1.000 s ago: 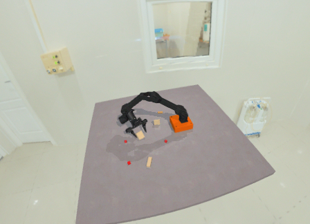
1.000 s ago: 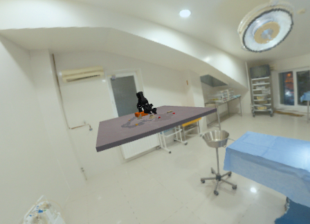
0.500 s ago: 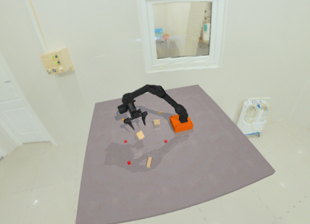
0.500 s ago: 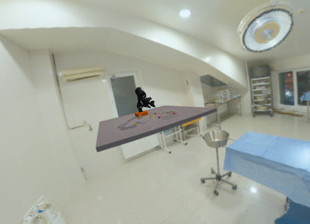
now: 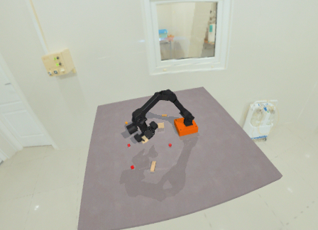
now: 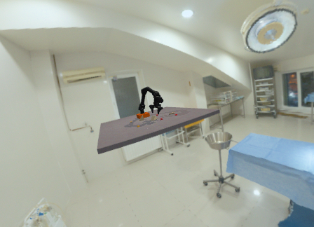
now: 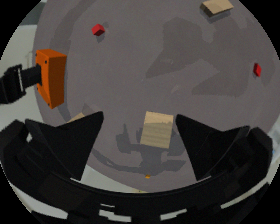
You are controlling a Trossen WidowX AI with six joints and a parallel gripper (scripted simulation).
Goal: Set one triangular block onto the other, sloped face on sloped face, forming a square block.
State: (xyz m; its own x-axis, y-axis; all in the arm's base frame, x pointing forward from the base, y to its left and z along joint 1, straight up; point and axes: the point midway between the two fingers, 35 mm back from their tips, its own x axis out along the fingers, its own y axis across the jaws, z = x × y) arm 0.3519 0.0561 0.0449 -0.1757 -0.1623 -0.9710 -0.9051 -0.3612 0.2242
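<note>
A wooden block (image 5: 144, 140) (image 6: 153, 118) (image 7: 157, 130) rests on the table below my gripper; the gripper hides part of it in the top view. Its broad face shows in the wrist view, but its slope is hard to tell. A second wooden block (image 5: 161, 125) (image 6: 141, 118) stands nearer the orange base, apart from the first; in the wrist view a corner of it (image 7: 77, 118) shows behind the left finger. My gripper (image 5: 146, 131) (image 6: 156, 112) (image 7: 140, 116) is wide open and empty, raised above the first block. No block lies on another.
The table (image 5: 213, 169) (image 6: 119, 135) also bears a flat wooden piece (image 5: 152, 166) (image 7: 217, 7), several small red cubes, one (image 5: 170, 145) (image 7: 98, 30) towards the base, and small orange pieces, one (image 5: 164, 115) behind the blocks. The orange base (image 5: 186, 127) (image 7: 52, 77) holds the arm.
</note>
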